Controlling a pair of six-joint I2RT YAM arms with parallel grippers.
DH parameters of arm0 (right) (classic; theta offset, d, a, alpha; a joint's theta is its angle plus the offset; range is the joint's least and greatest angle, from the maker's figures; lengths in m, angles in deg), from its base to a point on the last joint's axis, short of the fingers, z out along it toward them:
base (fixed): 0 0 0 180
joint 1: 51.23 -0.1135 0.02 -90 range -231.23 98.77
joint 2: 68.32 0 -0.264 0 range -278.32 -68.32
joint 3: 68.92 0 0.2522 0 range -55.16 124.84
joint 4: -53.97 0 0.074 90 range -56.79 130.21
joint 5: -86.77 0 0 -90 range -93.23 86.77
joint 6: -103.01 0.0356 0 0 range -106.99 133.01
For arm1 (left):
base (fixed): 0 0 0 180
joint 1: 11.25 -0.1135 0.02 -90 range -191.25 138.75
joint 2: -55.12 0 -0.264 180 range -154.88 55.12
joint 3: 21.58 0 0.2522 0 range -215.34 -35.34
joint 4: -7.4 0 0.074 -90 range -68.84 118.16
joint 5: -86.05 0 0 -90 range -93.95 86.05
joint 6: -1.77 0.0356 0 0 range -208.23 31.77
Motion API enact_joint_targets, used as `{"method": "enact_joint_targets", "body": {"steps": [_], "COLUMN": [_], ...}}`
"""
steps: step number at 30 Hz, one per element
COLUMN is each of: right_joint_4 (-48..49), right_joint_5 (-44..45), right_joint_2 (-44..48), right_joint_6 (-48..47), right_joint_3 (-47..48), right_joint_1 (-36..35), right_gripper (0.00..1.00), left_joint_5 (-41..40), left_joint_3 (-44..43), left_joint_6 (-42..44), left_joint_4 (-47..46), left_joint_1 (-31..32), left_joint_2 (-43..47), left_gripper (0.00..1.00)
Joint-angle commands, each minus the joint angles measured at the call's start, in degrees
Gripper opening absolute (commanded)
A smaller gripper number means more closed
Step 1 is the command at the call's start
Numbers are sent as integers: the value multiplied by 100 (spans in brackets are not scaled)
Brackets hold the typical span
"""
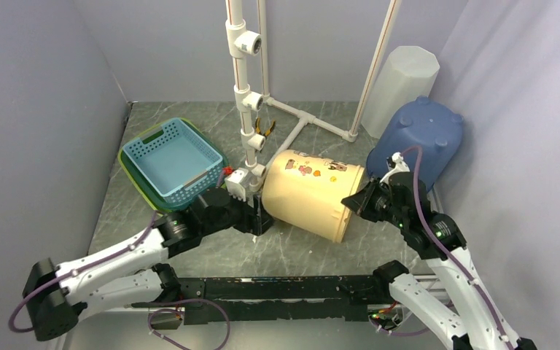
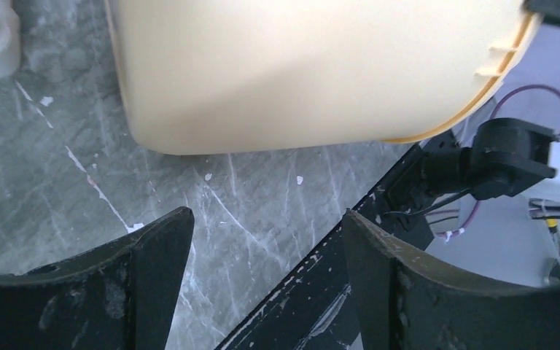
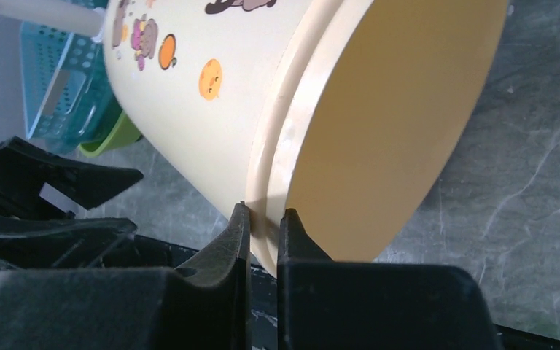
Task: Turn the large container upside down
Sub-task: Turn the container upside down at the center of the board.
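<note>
The large cream container (image 1: 308,192) with cartoon stickers lies tilted on its side in the middle of the table, its open mouth facing right and toward me. My right gripper (image 1: 353,203) is shut on its rim; in the right wrist view (image 3: 265,219) one finger is outside and one inside the rim of the container (image 3: 211,109). My left gripper (image 1: 261,222) is open and empty, just below the container's closed base end. The left wrist view shows the container (image 2: 313,65) above the spread gripper (image 2: 262,226).
A blue basket nested in a green one (image 1: 172,160) stands at the left. A white pipe frame (image 1: 246,95) rises behind the container. A blue bin (image 1: 420,138) lies at the right, with a translucent white bin (image 1: 401,87) behind it. Grey walls close both sides.
</note>
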Motion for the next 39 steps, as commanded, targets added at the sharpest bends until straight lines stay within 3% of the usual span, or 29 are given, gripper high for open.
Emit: {"method": "enact_joint_targets", "body": {"steps": [1,9,14,19,24,31,39], "right_joint_4": [-273,-847,-124,227,40,47,60], "right_joint_5": [-680,-2580,-4000,-4465,-4295,-4576,-4773], "right_joint_2": [354,720,826,491,306,576,846], "right_joint_6": [-344,-1142,-1155,-1418,-1646,-1654,-1612], "right_joint_3": [178,501,-1,-298,-122,-332,-517], "right_joint_1": [-2,-1,-1,-5,-3,-2,-1], "right_gripper": [0,0,0,0,0,0,0], "left_joint_5": [-453,-1091,-946,-973,-966,-631,-794], "left_joint_3": [-300,-662,-585,-372,-286,-301,-327], "left_joint_6": [82,-27,-333,-590,-385,-49,82], "left_joint_4": [640,1906,1959,2006,1548,272,-226], "left_joint_1": [15,14,19,18,15,20,10], "left_joint_2": [885,1690,1752,1839,1795,946,180], "left_gripper": [82,94,94,94,94,94,94]}}
